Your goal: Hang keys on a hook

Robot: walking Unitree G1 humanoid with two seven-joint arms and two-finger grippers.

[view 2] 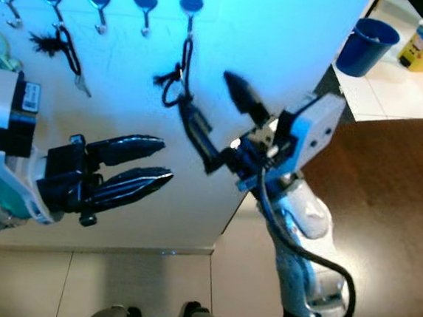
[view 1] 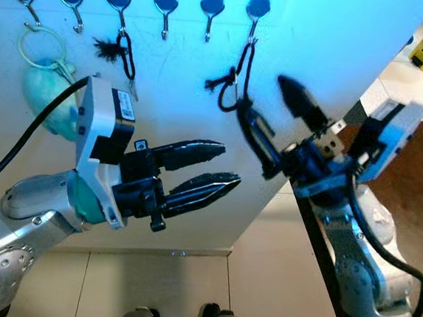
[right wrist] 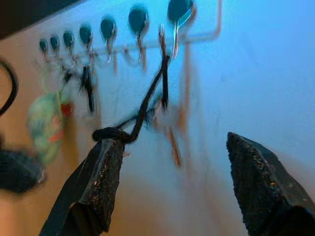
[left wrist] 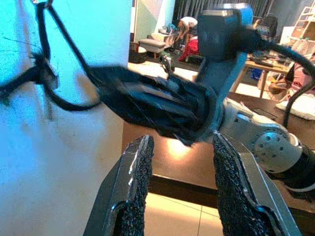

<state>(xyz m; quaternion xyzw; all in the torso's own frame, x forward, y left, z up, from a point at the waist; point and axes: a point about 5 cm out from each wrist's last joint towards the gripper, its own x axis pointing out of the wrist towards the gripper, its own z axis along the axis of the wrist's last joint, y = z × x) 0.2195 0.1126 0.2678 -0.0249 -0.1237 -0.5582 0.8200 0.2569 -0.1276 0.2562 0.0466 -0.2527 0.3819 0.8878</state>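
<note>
Keys on the hook, right claw wide.
The keys [view 1: 232, 86] dangle from the hook [view 1: 256, 10] on limp, light cord; the right claw [view 1: 274, 123] gapes just below, one finger touching the loop, the best hold.

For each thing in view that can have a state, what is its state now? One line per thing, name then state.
black cord with keys: hanging on the rightmost hook, its lower loop touching one finger of the right gripper.
right gripper: open, at the cord.
left gripper: open, holding nothing.
second black key cord: hanging on the third hook.
green pouch: hanging by its ring.
</note>
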